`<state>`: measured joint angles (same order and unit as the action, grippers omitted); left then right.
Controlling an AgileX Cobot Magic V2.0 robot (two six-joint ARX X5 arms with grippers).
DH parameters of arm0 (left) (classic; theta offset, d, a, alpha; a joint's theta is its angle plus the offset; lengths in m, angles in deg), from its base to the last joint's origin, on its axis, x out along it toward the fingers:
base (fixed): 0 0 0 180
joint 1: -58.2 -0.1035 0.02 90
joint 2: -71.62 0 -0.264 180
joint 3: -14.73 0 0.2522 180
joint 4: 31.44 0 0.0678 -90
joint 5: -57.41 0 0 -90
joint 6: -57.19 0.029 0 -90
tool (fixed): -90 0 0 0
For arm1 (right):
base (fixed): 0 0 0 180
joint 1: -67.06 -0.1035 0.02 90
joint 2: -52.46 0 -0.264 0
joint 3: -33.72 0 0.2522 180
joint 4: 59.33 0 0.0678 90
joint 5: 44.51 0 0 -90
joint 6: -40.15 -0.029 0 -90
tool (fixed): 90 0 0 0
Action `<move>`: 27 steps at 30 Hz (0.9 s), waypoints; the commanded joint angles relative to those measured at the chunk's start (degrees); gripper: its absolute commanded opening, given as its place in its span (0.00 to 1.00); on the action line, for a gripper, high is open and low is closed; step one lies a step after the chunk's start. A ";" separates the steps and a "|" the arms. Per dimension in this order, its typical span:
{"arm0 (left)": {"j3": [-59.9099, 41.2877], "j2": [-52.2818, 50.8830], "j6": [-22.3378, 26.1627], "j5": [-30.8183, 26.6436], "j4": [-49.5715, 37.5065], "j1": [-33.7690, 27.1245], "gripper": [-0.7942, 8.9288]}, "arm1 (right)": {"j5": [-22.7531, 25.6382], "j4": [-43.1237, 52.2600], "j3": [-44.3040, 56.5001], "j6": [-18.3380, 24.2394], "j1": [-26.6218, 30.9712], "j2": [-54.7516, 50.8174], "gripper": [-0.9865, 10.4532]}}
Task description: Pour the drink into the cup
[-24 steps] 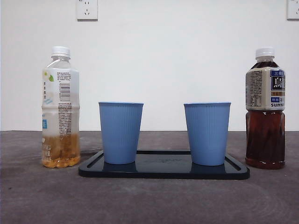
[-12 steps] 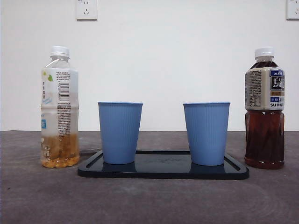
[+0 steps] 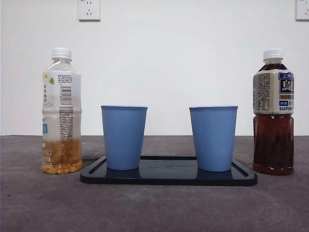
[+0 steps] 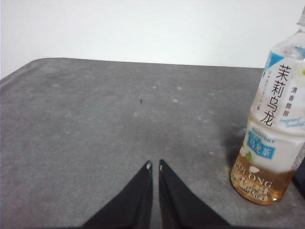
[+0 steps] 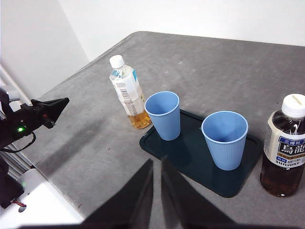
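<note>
Bottles and cups stand untouched on a grey desk (image 3: 154,208), and only the left arm has begun its reach. A dark tray (image 3: 169,175) sits mid-desk and serves as the landmark. On the tray stand two empty blue cups, one cup (image 3: 124,137) toward the pale bottle and the other cup (image 3: 213,138) toward the dark bottle, well apart from each other. Just beside one short end of the tray stands a pale tea bottle (image 3: 62,111), upright, white cap on, only its lowest part filled with amber drink. Just beside the opposite end stands a dark tea bottle (image 3: 273,112), upright, capped, nearly full.

The left gripper (image 4: 154,165) hovers low over bare desk, farther from the tray than the pale bottle, which is near it; its jaws are together, with only a hairline gap. The right gripper (image 5: 156,162) hangs high, looking down at the tray from the near side, its jaws likewise together and holding nothing.

The step in hand appears to be the approach to a bottle. To do it well, the jaws need to spread wider than the bottle body first, then close around the label section, level and square, so the bottle does not tip. Both caps look to be still on, which would block pouring.
</note>
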<state>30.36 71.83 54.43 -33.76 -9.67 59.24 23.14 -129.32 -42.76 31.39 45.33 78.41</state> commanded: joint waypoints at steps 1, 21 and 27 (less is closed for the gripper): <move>-1.18 -0.04 -0.92 -0.04 -0.20 0.00 0.10 | -0.13 0.68 -0.98 0.61 -0.26 0.11 0.11; -1.18 -0.02 -0.92 -0.04 -0.26 -0.02 0.10 | 1.49 0.63 -0.90 1.05 0.26 0.09 0.11; -1.18 -0.02 -0.92 -0.04 -0.26 0.00 0.10 | 10.36 10.29 6.88 6.34 9.14 -1.68 0.11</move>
<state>30.33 71.83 54.08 -33.76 -9.34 59.24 32.10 -120.57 -37.71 34.94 53.04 76.99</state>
